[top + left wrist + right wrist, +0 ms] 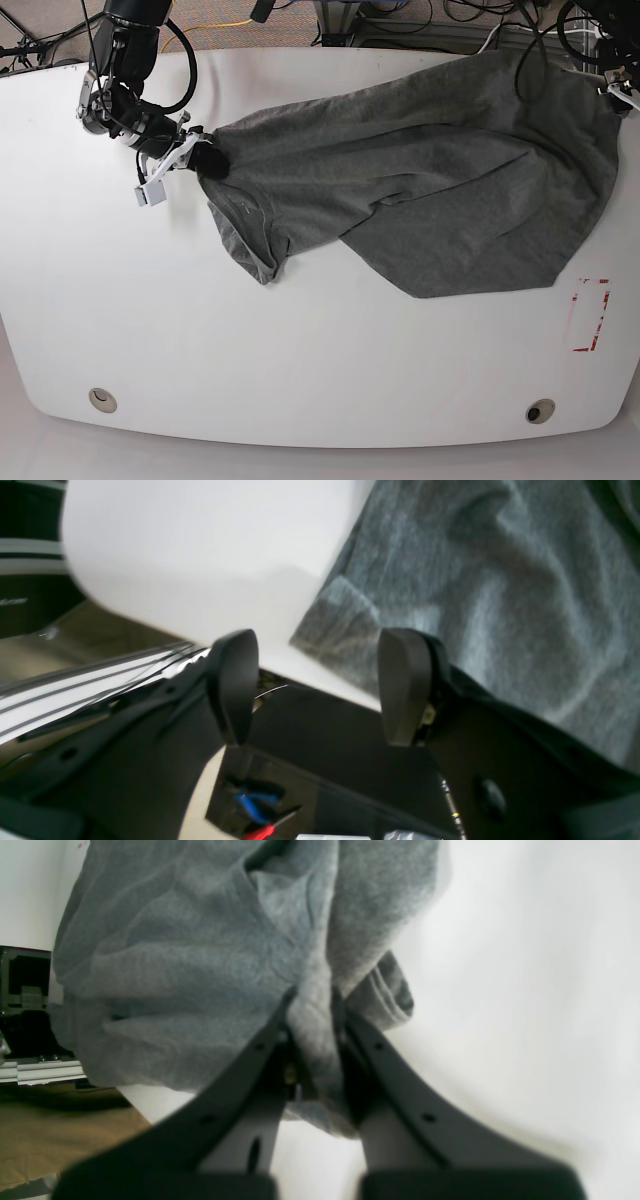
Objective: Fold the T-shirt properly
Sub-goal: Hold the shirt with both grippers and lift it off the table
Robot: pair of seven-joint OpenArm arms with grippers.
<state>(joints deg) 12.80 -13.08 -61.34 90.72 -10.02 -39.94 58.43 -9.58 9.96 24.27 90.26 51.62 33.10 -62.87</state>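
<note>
Right gripper [312, 1005]: jaws pinched together on a bunched fold of the T-shirt [420, 170], cloth squeezed between the black fingers. In the base view this grip sits at the garment's left tip, toward the far left of the white table [300, 380].

Left gripper [320, 685]: jaws stand apart with nothing between them (the pads are bare), poised just off the cloth's edge at the far right corner of the table.

Governing relation: the shirt stretches rightward from the right gripper, its long axis running left to right across the far half of the table, from one gripper to the other. Each arm is nearest its own end; the left gripper's end remains ungrasped.

Material: soft heather-grey knit, matte, heavily wrinkled. One sleeve, hem ribbed, hangs toward the near side; the body lies skewed, partly doubled over itself. Spreading is judged incomplete.
</note>
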